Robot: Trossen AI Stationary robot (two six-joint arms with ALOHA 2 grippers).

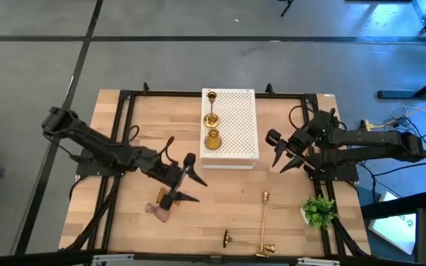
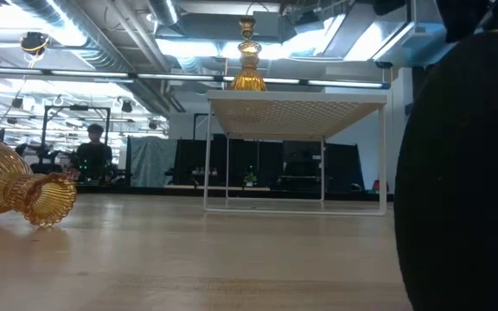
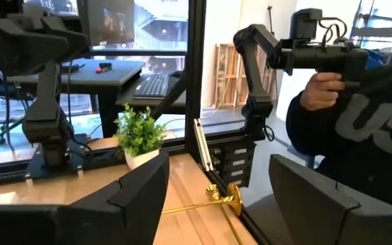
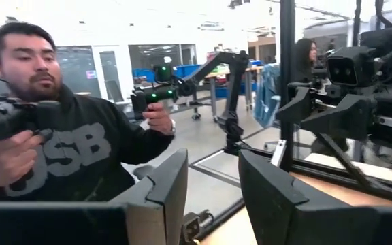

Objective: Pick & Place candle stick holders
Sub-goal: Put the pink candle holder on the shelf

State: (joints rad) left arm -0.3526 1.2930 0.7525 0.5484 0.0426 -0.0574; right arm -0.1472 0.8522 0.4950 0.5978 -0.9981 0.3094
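Two candle stick holders stand in a row on the white perforated box (image 1: 235,129); the nearest is amber glass (image 1: 211,140) and also shows in the low view (image 2: 249,73). A pinkish glass holder (image 1: 155,210) and an amber one (image 1: 164,197) lie on the table at the near left; the amber one (image 2: 24,190) lies on its side. Two slim brass candlesticks (image 1: 264,220) (image 1: 233,239) lie near the front edge; one shows in the left wrist view (image 3: 213,201). My left gripper (image 1: 187,182) is open and empty beside the two glass holders. My right gripper (image 1: 287,154) is open and empty right of the box.
A small green plant (image 1: 318,210) in a white pot stands at the near right and shows in the left wrist view (image 3: 138,133). A black frame (image 1: 124,100) runs around the table. A large dark shape (image 2: 465,173) blocks the low view's right. A person (image 4: 60,150) holding controllers stands beyond the table.
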